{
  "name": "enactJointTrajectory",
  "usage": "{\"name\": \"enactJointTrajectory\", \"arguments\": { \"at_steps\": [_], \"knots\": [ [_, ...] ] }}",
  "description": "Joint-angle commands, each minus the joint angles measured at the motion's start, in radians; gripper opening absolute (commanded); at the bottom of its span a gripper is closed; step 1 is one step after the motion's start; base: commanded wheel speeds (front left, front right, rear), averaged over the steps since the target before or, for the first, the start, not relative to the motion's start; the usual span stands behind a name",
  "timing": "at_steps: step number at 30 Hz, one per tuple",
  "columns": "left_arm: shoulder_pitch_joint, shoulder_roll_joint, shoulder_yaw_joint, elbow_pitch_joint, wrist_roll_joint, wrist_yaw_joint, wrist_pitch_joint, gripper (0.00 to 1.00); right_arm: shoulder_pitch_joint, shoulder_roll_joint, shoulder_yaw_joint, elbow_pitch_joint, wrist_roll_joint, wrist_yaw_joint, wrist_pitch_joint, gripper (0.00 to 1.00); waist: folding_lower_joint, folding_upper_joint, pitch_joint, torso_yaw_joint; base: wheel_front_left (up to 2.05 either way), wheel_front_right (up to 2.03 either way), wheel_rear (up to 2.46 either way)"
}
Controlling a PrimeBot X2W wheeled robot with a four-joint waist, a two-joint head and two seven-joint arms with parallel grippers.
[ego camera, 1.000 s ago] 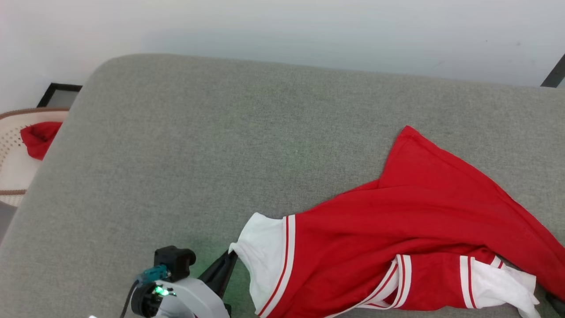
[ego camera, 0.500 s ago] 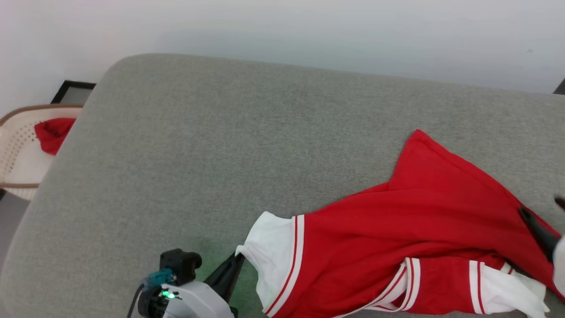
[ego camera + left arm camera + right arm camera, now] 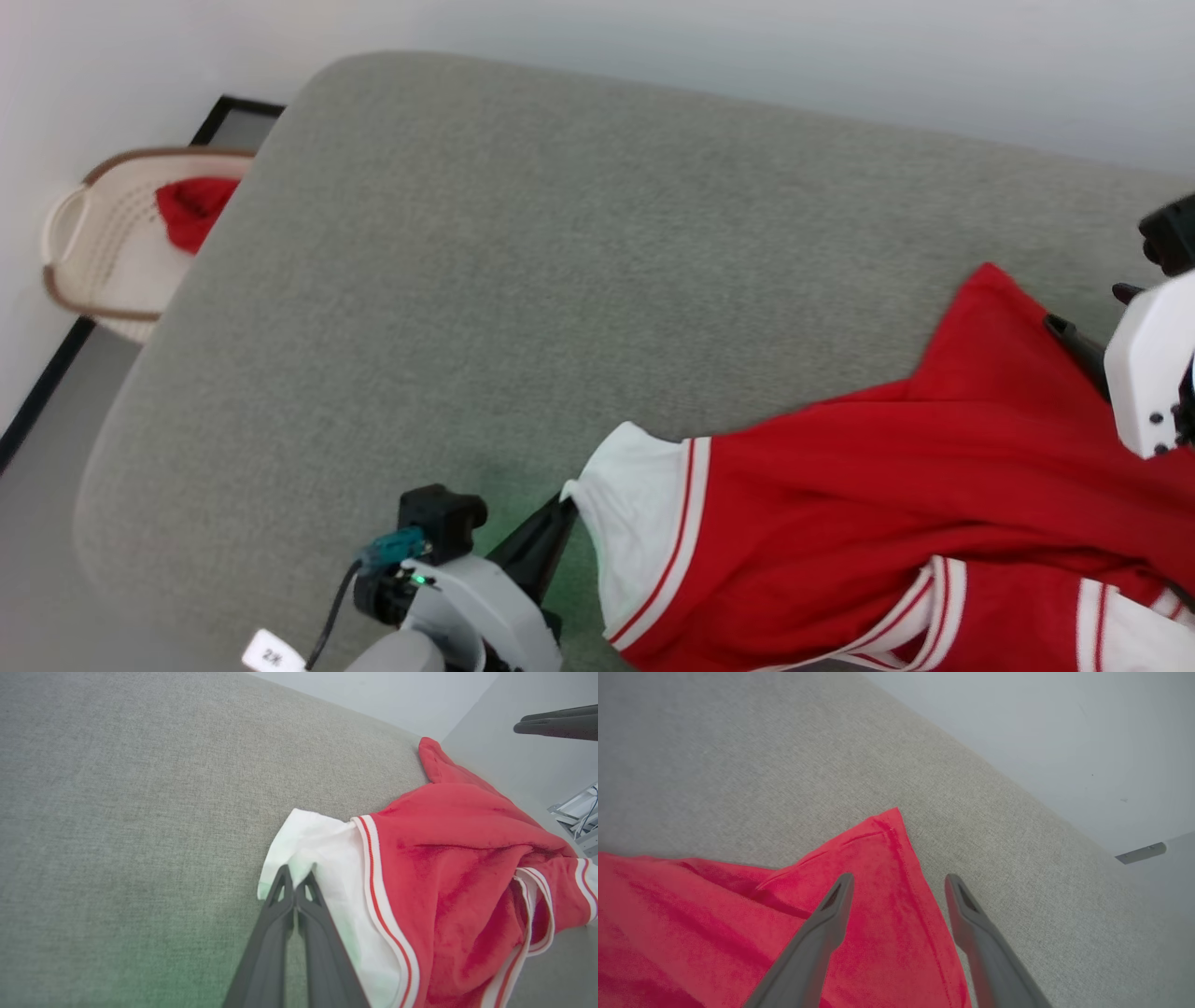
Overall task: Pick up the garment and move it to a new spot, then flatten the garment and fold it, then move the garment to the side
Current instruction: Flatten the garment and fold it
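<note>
STEP: flattening, judged | ITEM: the garment lay crumpled at right of grey cushion | LEFT: left gripper pinched shut on its white sleeve edge | RIGHT: right gripper spread wide above the red corner | NEXT: clamp that corner, draw apart.

lower right of garment beyond edge

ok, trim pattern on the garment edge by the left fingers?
The garment has trim that's white with thin red striping; best in left wrist view.
</note>
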Motion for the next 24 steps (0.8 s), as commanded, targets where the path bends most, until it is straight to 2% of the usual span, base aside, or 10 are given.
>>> {"name": "enactJointTrajectory", "arguments": {
  "at_steps": [1, 8, 19, 20, 21, 23, 24],
  "knots": [
    [-0.013, -0.006, 0.0, 0.005, 0.006, -0.006, -0.006, 0.0, -0.022, -0.002, 0.019, 0.015, 0.014, -0.001, 0.006, 1.0, 0.0, -0.0001, 0.037, 0.041, 0.0, 0.0, 0.0],
    [-0.056, -0.054, -0.027, 0.052, 0.01, -0.032, -0.022, 0.0, -0.206, -0.043, 0.201, 0.206, 0.096, -0.001, 0.115, 1.0, 0.0, -0.0001, 0.073, 0.098, 0.0, 0.0, 0.0],
    [-0.09, -0.093, -0.043, 0.115, -0.01, -0.052, -0.049, 0.0, -0.365, -0.074, 0.414, 0.377, 0.2, -0.001, 0.254, 1.0, 0.0, -0.0001, 0.113, 0.146, 0.0, 0.0, 0.0],
    [-0.091, -0.096, -0.045, 0.119, -0.012, -0.051, -0.048, 0.0, -0.371, -0.074, 0.429, 0.396, 0.211, -0.001, 0.28, 0.93, 0.0, -0.0001, 0.114, 0.148, 0.0, 0.0, 0.0],
    [-0.092, -0.097, -0.047, 0.123, -0.013, -0.052, -0.05, 0.0, -0.375, -0.074, 0.446, 0.41, 0.22, -0.001, 0.303, 0.47, 0.0, -0.0001, 0.115, 0.15, 0.0, 0.0, 0.0],
    [-0.097, -0.1, -0.049, 0.131, -0.017, -0.055, -0.053, 0.0, -0.382, -0.072, 0.464, 0.439, 0.24, -0.001, 0.342, 0.0, 0.0, -0.0001, 0.116, 0.153, 0.0, 0.0, 0.0],
    [-0.099, -0.101, -0.05, 0.135, -0.017, -0.055, -0.055, 0.0, -0.385, -0.07, 0.472, 0.452, 0.25, -0.001, 0.363, 0.0, 0.0, -0.0001, 0.115, 0.153, 0.0, 0.0, 0.0]
  ]
}}
